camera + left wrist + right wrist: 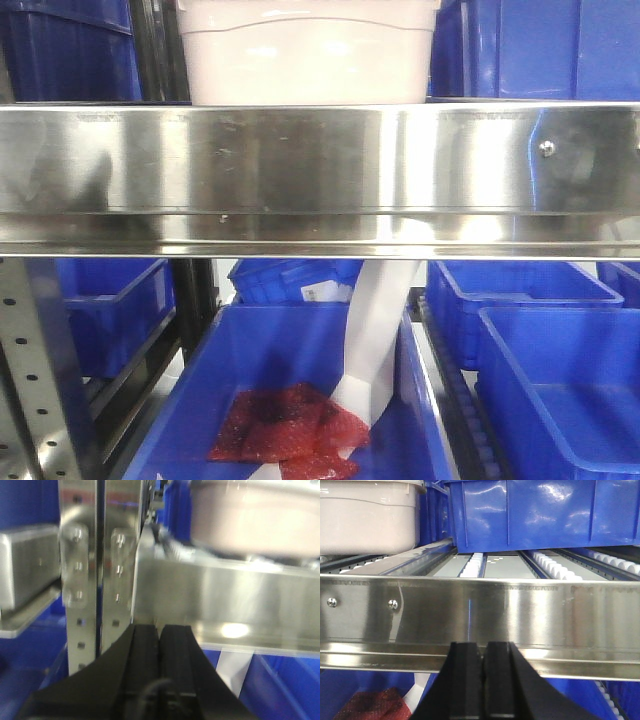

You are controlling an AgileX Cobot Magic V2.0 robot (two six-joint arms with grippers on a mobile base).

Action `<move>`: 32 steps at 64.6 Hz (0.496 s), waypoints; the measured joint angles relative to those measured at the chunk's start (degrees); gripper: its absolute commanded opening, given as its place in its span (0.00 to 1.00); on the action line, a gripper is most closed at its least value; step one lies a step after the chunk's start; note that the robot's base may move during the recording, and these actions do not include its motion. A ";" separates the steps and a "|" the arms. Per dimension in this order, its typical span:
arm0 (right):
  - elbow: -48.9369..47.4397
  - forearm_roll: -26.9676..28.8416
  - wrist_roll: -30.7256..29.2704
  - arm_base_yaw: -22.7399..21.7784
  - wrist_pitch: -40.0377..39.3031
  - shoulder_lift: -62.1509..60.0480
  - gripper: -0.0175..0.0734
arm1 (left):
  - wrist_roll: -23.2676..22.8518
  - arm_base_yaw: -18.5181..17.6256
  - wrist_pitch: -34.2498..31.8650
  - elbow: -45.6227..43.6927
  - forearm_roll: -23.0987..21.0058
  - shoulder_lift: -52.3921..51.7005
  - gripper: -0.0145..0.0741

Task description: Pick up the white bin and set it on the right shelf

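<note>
White bin (308,50) sat on the upper shelf behind the steel rail (320,160). Both grippers, left (160,635) & right (484,652), were pinched together w/ nothing held. I judged they'd need spreading wide and lifting clear of the rail before any grab.

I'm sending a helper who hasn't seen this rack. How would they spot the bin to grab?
Find the steel shelf rail running across the rack. The white bin sits on the level just above it, between blue bins. It is the only pale one there.
</note>
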 measured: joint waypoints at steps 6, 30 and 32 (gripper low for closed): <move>0.00 0.00 0.00 0.00 0.00 0.00 0.24 | 0.00 0.00 0.19 0.48 1.24 0.00 0.03; 0.00 0.00 0.00 0.00 0.00 0.00 0.24 | -0.09 0.00 -2.43 0.48 2.83 0.00 0.03; 0.00 0.00 0.00 0.00 0.00 0.00 0.24 | -0.09 0.00 -2.42 0.48 2.83 0.00 0.03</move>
